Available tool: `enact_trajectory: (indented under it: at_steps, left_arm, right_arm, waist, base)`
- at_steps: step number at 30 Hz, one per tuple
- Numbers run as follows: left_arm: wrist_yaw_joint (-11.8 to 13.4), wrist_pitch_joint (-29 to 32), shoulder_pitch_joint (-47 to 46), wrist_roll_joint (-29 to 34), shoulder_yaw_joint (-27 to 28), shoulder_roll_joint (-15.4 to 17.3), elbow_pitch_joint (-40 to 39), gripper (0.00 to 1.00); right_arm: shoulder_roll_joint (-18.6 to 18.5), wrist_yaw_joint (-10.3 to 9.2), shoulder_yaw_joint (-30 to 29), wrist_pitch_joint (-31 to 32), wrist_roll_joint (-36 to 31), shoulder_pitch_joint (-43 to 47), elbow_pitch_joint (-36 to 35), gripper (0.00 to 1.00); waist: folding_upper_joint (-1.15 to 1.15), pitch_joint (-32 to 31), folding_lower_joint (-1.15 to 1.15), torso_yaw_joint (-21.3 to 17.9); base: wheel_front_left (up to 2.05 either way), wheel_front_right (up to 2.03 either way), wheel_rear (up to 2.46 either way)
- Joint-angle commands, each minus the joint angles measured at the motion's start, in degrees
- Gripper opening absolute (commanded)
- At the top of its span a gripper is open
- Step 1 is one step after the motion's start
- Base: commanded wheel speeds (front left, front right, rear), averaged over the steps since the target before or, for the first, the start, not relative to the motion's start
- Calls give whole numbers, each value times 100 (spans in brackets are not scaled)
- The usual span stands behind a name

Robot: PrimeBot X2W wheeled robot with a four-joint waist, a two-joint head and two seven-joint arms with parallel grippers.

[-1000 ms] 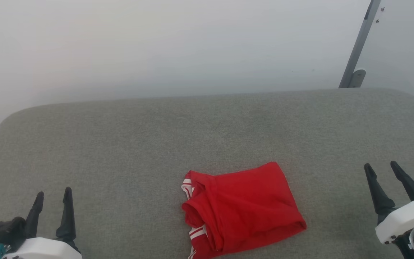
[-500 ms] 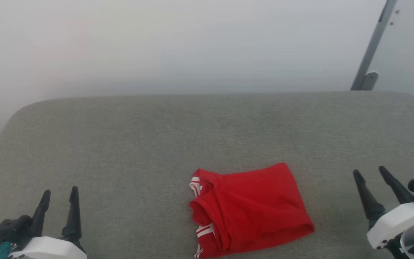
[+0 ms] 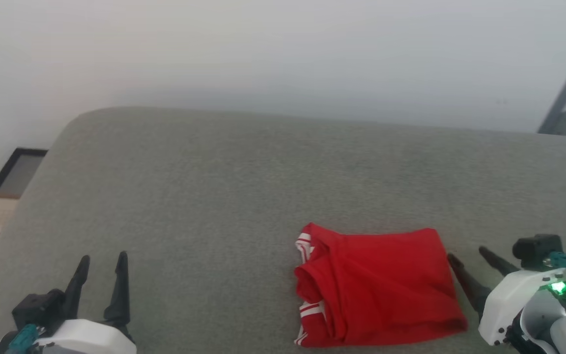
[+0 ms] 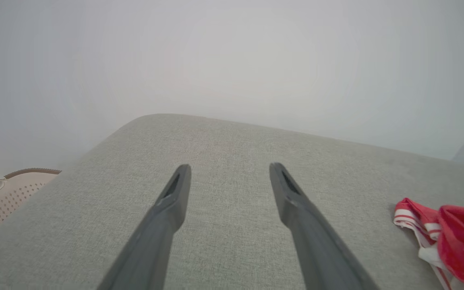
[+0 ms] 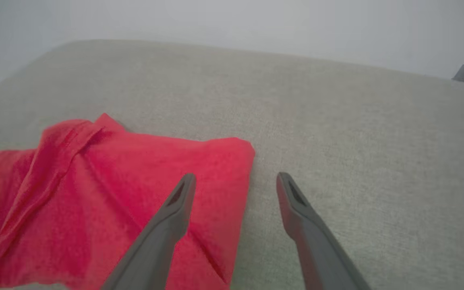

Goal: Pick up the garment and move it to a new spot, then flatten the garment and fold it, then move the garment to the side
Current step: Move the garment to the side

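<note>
The garment (image 3: 379,285) is a bright red jersey, folded into a rough rectangle on the grey cushioned surface (image 3: 224,196), with red-and-white striped trim at its left edge. My right gripper (image 3: 467,255) stands open right at the garment's right edge; in the right wrist view its left finger (image 5: 167,225) is over the red cloth (image 5: 95,193) and the other over bare fabric. My left gripper (image 3: 101,260) is open at the lower left, well clear of the garment (image 4: 453,241), with nothing between its fingers (image 4: 171,209).
The surface's rounded left edge drops off at the left. Beyond it sit a beige perforated basket (image 4: 2,197) and a dark-framed panel (image 3: 15,169). A grey metal pole (image 3: 565,101) leans at the far right against a pale wall.
The camera has swung left, shifting the whole scene rightwards. My right gripper has moved in towards the garment's right edge. The garment lies as before.
</note>
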Motion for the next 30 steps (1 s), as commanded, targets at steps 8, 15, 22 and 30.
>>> enact_trajectory:
  at_steps: [8,15,22,30]
  left_arm:
    - [-16,-26,-222,154,-128,-213,-64,100]
    - [-16,-26,-330,252,-181,-352,-111,100]
    - [-16,-26,-446,340,-207,-459,-112,100]
    - [-16,-26,-634,416,-279,-539,-96,100]
  right_arm:
    - [-338,0,362,1170,373,-405,276,100]
    - [-506,0,583,2250,656,-662,563,100]
    - [-483,1,824,3182,1034,-791,619,69]
    - [-692,-12,655,3260,897,-1058,417,0]
  waist:
    - [0,409,0,499]
    - [0,647,0,690]
    - [0,839,0,751]
    - [0,957,0,648]
  base:
    - [0,0,0]
    - [0,0,0]
    - [0,0,0]
    - [0,0,0]
